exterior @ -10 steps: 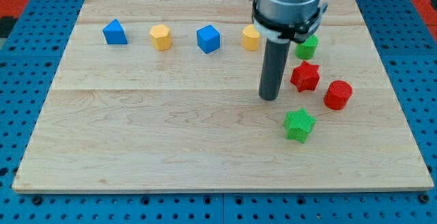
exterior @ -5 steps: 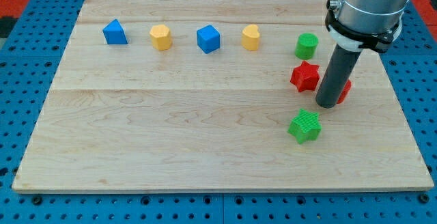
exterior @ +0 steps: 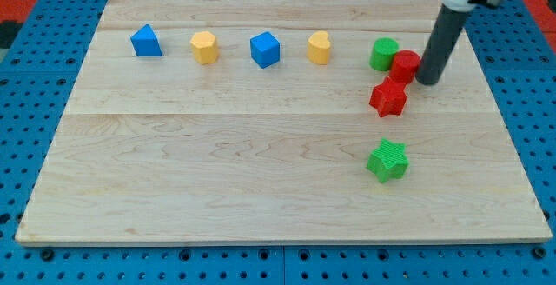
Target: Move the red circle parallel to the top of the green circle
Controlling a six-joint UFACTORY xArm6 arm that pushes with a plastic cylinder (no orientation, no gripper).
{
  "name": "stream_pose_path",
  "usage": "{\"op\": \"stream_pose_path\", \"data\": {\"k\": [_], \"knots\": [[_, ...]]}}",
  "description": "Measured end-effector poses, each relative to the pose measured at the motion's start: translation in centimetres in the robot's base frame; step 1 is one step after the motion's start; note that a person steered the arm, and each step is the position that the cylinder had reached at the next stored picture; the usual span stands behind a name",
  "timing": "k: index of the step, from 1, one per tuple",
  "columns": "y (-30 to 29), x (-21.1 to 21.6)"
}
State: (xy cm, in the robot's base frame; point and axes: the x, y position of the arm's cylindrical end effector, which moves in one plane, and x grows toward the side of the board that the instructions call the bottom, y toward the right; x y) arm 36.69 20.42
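Note:
The red circle [exterior: 404, 64] sits at the board's upper right, touching the green circle [exterior: 383, 54] on that block's lower right side. My tip [exterior: 427, 81] rests against the red circle's right side, and the rod rises from it out of the view's top. A red star [exterior: 388, 98] lies just below the red circle. A green star [exterior: 387, 160] lies further down.
A row of blocks runs along the upper board: a blue triangle [exterior: 146, 41], a yellow block [exterior: 204, 47], a blue cube [exterior: 265, 49] and a second yellow block [exterior: 320, 47]. The wooden board [exterior: 217, 163] sits on a blue pegboard.
My tip swept right past the red star, went around the red circle, then moved up. The red circle was pushed up and left against the green circle. The green star shifted slightly.

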Motion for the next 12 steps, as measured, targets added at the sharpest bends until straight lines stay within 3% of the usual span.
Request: {"op": "stream_pose_path", "data": {"k": [1,3,7,9,12], "knots": [[0.0,-2.3],[-3.8,4.0],[-4.7,-3.0],[0.0,-1.0],[0.7,-9.3]]}}
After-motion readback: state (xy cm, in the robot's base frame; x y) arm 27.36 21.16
